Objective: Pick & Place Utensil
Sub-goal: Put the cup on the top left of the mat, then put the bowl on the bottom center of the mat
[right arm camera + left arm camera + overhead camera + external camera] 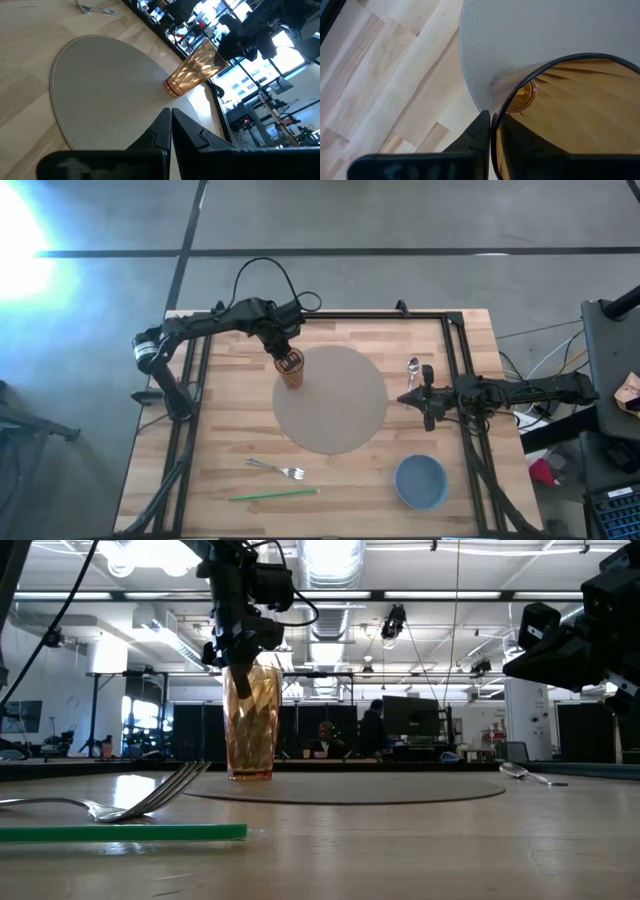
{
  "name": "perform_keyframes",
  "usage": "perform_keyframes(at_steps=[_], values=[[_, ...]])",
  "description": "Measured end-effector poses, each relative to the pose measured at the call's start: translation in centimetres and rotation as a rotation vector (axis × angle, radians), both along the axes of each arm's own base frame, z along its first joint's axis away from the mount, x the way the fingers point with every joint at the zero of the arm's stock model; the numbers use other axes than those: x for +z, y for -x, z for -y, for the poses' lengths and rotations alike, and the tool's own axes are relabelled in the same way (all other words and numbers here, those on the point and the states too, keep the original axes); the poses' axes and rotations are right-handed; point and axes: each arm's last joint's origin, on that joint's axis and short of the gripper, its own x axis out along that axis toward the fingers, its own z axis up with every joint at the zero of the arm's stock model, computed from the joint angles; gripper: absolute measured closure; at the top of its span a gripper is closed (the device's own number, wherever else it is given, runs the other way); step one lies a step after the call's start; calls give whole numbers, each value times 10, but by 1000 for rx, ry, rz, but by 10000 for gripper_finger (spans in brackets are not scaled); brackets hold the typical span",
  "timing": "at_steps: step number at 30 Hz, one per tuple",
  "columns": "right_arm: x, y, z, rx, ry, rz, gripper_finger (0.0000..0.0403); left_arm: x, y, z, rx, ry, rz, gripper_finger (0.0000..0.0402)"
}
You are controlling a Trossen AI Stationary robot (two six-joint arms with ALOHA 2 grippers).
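the left gripper [285,352] sits at the rim of an amber faceted glass [290,368], which stands upright on the edge of the round grey mat [335,405]. in the left wrist view the glass rim [560,95] runs right between the two dark fingers [477,132]: one finger is outside the wall, the other inside the cup. the jaws are narrow, with the thin wall between them, but whether they press on it or have just let go i cannot tell. in the low view the gripper [240,640] meets the glass [252,720] at its top, and the glass base rests on the mat.

the right gripper [420,402] hovers off the mat's edge on the side away from the glass, its jaws closed on nothing; the right wrist view shows the two fingers [167,127] pressed together, with the mat [105,85] and the glass [192,70] ahead of them.

the utensils all lie on the wooden table [230,390]. a spoon [412,366] lies just beside the right jaws. a fork [275,469] and a green straw [272,494] lie well apart from both sets of jaws, beyond the mat from the left gripper. a blue bowl [420,480] stands near the right gripper.
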Motion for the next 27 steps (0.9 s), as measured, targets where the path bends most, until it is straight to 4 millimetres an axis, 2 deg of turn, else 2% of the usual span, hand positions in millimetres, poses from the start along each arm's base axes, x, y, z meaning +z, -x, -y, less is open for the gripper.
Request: perform_keyframes(at_steps=[27], values=[[0,0,0,0,0,0,394,1,1,1,-18,3,-7,253]])
